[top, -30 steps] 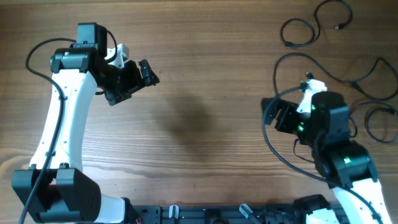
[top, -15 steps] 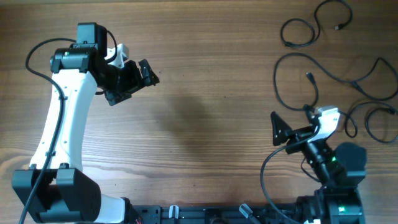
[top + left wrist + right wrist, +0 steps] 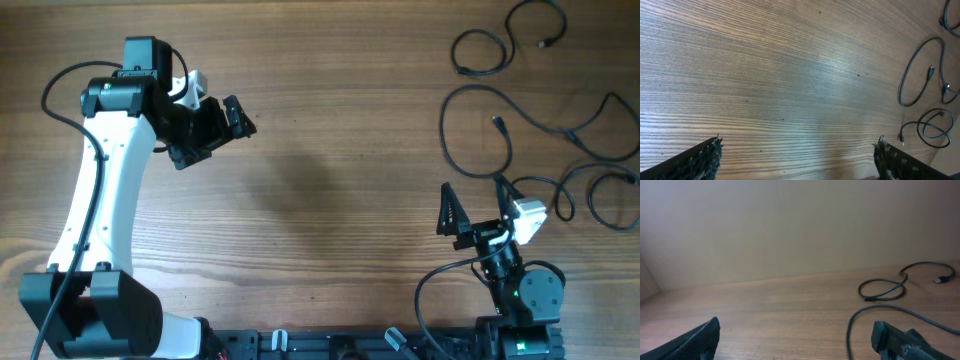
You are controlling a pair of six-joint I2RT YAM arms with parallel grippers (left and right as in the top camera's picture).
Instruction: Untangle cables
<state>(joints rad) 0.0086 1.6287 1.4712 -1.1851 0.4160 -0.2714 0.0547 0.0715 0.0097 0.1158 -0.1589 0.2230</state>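
Observation:
Several thin black cables lie loose and spread apart at the table's far right. One cable (image 3: pixel 487 48) curls at the back with its plug beside it. A big loop (image 3: pixel 462 122) lies below it, and more cords (image 3: pixel 600 135) trail to the right edge. My right gripper (image 3: pixel 473 208) is open and empty near the front edge, just short of the big loop. In the right wrist view a cable (image 3: pixel 884 288) loops ahead of the open gripper (image 3: pixel 797 341). My left gripper (image 3: pixel 220 132) hangs open over bare wood at the left. Its wrist view shows distant cables (image 3: pixel 920 75) beyond the empty gripper (image 3: pixel 797 160).
The robot base rail (image 3: pixel 330 345) runs along the front edge. The left arm's white link (image 3: pixel 95 190) slants across the left side of the table. A pale wall (image 3: pixel 790 225) rises behind the table in the right wrist view.
My right arm has pulled back from the cables toward the front edge, its gripper staying open and empty. The left arm and the cables have not moved.

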